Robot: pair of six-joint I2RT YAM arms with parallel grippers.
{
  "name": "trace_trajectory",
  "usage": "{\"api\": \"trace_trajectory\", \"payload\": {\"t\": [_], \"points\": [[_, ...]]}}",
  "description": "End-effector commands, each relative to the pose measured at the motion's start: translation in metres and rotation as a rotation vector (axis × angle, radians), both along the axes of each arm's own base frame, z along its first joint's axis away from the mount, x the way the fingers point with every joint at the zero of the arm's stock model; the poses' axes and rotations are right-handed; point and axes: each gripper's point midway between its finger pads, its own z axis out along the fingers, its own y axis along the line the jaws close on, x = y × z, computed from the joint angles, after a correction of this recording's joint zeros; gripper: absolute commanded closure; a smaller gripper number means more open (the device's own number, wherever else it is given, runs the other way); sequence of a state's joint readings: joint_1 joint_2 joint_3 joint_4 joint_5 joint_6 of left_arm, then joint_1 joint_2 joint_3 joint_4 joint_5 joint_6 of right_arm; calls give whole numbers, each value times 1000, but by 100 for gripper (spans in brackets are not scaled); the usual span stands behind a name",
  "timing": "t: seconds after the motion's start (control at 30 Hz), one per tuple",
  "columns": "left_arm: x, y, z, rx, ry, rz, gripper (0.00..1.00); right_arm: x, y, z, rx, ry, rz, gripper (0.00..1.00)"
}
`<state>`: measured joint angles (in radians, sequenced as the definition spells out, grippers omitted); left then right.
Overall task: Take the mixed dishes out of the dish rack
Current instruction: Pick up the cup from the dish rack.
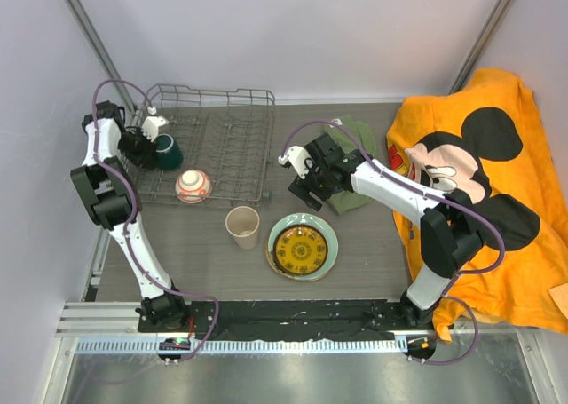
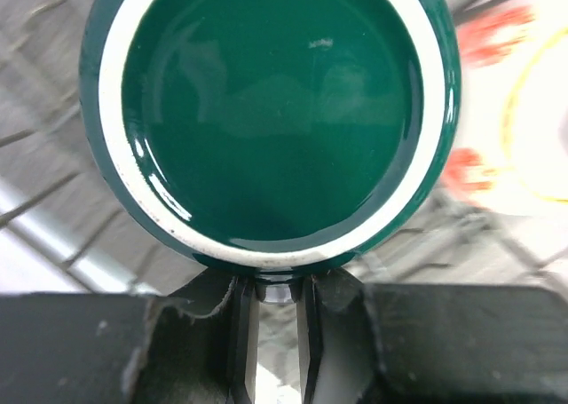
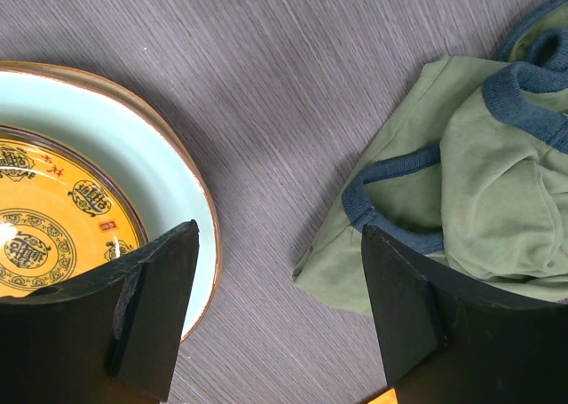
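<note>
The dark green mug (image 1: 169,151) stands in the left part of the dish rack (image 1: 232,138). My left gripper (image 1: 149,143) is at its left side. In the left wrist view the mug (image 2: 275,111) fills the top, and the left gripper (image 2: 278,290) is shut on its handle. A small red-and-white bowl (image 1: 193,186) sits at the rack's front edge. On the table lie a beige cup (image 1: 242,226) and a pale green plate (image 1: 325,234) with a yellow patterned plate (image 1: 297,249) on it. My right gripper (image 1: 303,189) hangs open over bare table (image 3: 280,229), between the plate (image 3: 169,173) and an olive-green garment (image 3: 497,182).
The olive-green garment (image 1: 351,169) lies right of the rack. A large orange Mickey Mouse cloth (image 1: 484,155) covers the table's right side. Walls close in behind and to the left of the rack.
</note>
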<state>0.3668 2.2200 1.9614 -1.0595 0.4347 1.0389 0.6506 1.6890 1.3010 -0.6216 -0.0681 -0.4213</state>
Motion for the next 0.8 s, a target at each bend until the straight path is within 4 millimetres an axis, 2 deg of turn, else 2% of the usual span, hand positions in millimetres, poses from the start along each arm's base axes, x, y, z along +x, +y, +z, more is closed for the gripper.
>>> {"api": "trace_trajectory", "payload": {"t": [0.0,0.27,0.4,0.6,0.73,0.77], "points": [[-2,-40,75,-178,-107,6,100,5,3,10,20,-28,8,22],[-14,-66,110,-317,-106,31,100,6,4,13,29,-29,1,22],[-26,-84,126,-418,-87,43,100,9,9,25,63,-46,-15,22],[-47,-116,153,-605,-24,76,100,15,33,60,211,-71,-29,22],[-60,-133,163,-716,4,86,100,18,48,87,321,-93,-35,22],[-65,-137,161,-752,37,108,100,20,51,93,341,-108,-33,22]]}}
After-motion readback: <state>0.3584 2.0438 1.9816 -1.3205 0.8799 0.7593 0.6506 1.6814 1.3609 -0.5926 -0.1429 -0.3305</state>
